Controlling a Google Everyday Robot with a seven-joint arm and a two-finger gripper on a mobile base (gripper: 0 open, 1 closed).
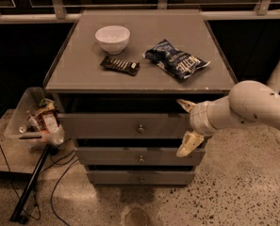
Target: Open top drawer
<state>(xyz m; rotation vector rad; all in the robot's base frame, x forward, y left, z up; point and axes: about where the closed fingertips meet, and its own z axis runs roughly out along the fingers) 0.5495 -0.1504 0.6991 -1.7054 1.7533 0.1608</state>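
Observation:
The top drawer [111,125] is the tallest of three grey fronts on the cabinet, with a small round knob [141,128] at its centre. It stands a little forward of the dark gap under the cabinet top. My gripper [187,127] is open at the drawer's right end, at the height of the drawer front. One cream finger [187,105] points up-left near the drawer's upper edge, the other [188,144] points down over the middle drawer. The gripper lies well to the right of the knob.
On the cabinet top [83,69] sit a white bowl [112,38], a dark snack bar [120,65] and a blue chip bag [176,59]. A clear bin of rubbish [36,121] stands to the left, with a black pole [31,185] and cables on the speckled floor.

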